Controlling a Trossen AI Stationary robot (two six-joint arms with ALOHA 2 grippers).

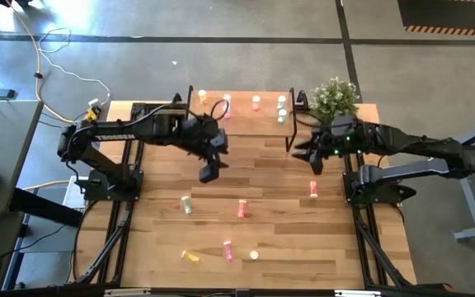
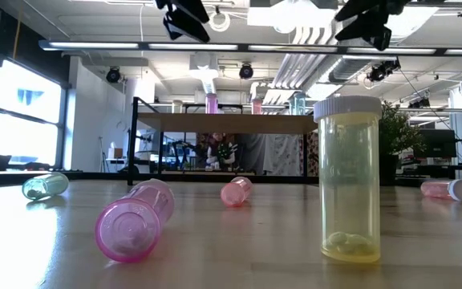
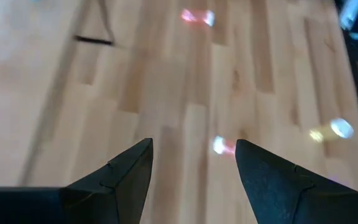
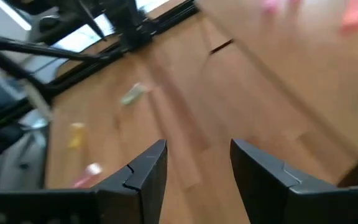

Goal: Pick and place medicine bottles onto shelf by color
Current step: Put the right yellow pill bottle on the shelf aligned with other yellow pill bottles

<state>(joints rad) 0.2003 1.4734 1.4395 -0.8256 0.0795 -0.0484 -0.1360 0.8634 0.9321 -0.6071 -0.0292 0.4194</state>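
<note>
Wood-plank table [image 1: 303,239], both arms raised over its middle. Shelf [image 1: 246,115] at the far edge, between the arms, with a few medicine bottles [image 1: 256,102] standing on it. Plant [image 1: 335,97] at the shelf's right end. Left gripper [image 1: 209,172] in the air over bare table, fingers wide apart, nothing held. Right gripper [image 1: 313,162] near the shelf's right end, fingers also spread, empty. Loose bottles on the table: pale green [image 1: 187,205], pink [image 1: 242,209], pink [image 1: 312,190], yellow [image 1: 191,256], pink [image 1: 228,251]. Low view: yellow bottle [image 2: 348,178] upright close to camera, pink one [image 2: 135,221] lying beside it.
</note>
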